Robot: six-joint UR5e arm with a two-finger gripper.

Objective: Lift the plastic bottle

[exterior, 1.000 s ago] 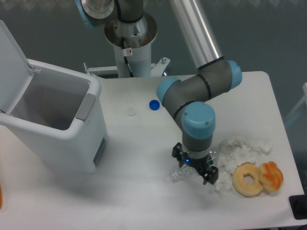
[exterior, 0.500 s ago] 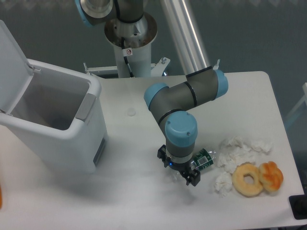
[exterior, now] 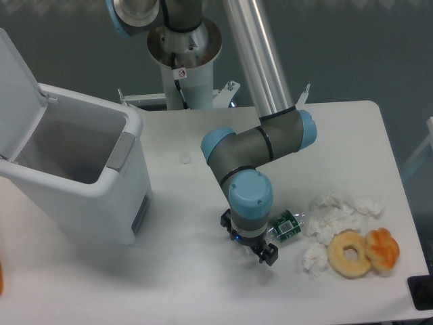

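The plastic bottle (exterior: 287, 225) lies on its side on the white table (exterior: 352, 135), just left of the tissue wads. Only its green and white label band and a bit of clear body show; the rest is hidden under my wrist. My gripper (exterior: 247, 238) points straight down over the bottle's left end. Its black fingers (exterior: 268, 256) stand apart on either side, so it looks open. I cannot tell whether the fingers touch the bottle.
A white bin (exterior: 74, 169) with its lid up stands at the left. White tissue wads (exterior: 336, 211) and two doughnuts (exterior: 350, 253) lie at the right. A small white disc (exterior: 185, 160) lies near the bin. The arm's base (exterior: 184, 47) is at the back.
My gripper has moved left along the bottle, uncovering the green label band. The finger spacing looks the same. The arm now hides the blue cap seen one second ago.
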